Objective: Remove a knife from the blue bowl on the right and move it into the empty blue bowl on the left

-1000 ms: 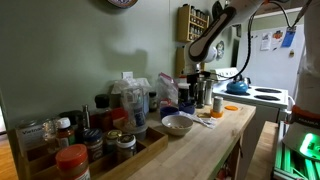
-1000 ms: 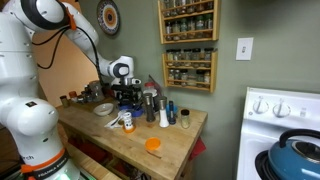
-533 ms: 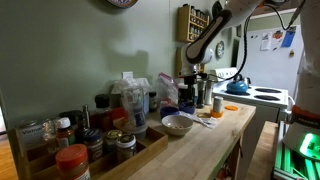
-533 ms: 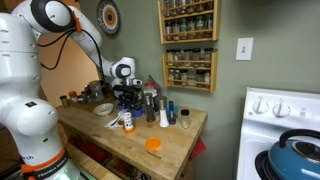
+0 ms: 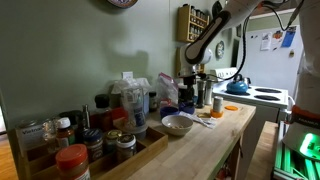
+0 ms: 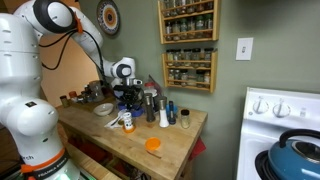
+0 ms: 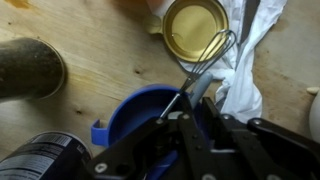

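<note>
Hovering my claw (image 7: pixel 188 128) over the blue bowl (image 7: pixel 125 110) at the wrist view's six o'clock, I can't tell whether it grips anything. The utensil (image 7: pixel 186 92), wire-looped rather than knife-like, leans from the bowl toward one o'clock across a gold-coloured container (image 7: pixel 190 25), which I judge keeps its stem reachable.

A white bowl (image 5: pixel 177 124) sits about the middle of the wooden table (image 5: pixel 200 150). Jars with differently coloured lids (image 5: pixel 72 160) crowd one end of it. An orange lid (image 6: pixel 153 145) lies alone on bare wood near the opposite end edge. A spice rack (image 6: pixel 190 45) and a round clock (image 6: pixel 108 17) hang on the wall. A blue kettle (image 6: pixel 297 150) stands on the white stove (image 6: pixel 270 105). In the wrist view, a gold-coloured tin (image 7: pixel 195 27) touches a crumpled white cloth (image 7: pixel 245 60).
</note>
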Motion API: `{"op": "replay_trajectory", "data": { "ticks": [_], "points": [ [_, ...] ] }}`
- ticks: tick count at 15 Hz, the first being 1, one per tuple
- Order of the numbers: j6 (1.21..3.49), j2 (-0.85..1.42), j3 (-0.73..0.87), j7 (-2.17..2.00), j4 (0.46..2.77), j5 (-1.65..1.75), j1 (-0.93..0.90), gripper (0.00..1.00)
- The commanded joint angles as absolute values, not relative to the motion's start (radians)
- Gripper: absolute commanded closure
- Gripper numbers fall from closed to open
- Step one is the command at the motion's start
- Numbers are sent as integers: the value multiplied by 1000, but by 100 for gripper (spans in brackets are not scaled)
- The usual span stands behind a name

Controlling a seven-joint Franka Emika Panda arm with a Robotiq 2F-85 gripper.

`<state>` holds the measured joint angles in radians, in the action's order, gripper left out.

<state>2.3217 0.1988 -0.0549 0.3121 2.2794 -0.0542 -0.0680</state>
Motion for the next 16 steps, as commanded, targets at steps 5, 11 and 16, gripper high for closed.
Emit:
{"op": "replay_trajectory", "data": {
  "ticks": [5, 11, 16],
  "points": [
    [2276, 231, -65, 287, 2253, -29, -59, 60],
    [2277, 233, -63, 280, 2251, -23, -58, 100],
    [2256, 122, -61, 272, 2300, 13, -62, 97]
  ]
}}
